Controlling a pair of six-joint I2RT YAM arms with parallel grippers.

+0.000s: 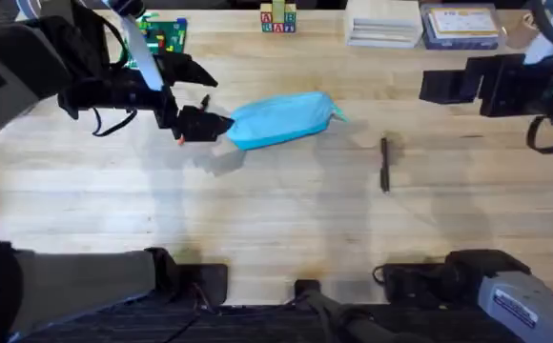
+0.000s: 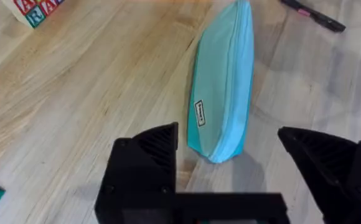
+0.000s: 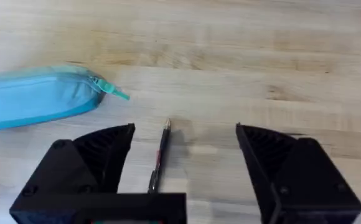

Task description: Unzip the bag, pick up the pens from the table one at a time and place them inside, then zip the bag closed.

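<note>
The light blue bag [image 1: 281, 119] lies zipped shut on the table [image 1: 257, 219], its pull tab [image 3: 112, 92] at the right end. My left gripper [image 1: 212, 124] hovers at the bag's left end, open, with that end of the bag [image 2: 224, 87] between and just beyond its fingers [image 2: 149, 155]. A thin dark pen [image 1: 384, 164] lies right of the bag. In the right wrist view this pen [image 3: 159, 158] sits between the open fingers [image 3: 99, 155] of my right gripper [image 3: 183, 143], which stays above it. A small orange-red tip [image 1: 179, 140] shows beside the left gripper.
Along the table's far edge stand lettered blocks [image 1: 278, 17], a green toy-brick plate [image 1: 162, 38], a white box [image 1: 383, 24] and a blue box [image 1: 460, 26]. The right arm [image 1: 491, 81] hangs at the upper right. Bare wood stretches in front of the bag.
</note>
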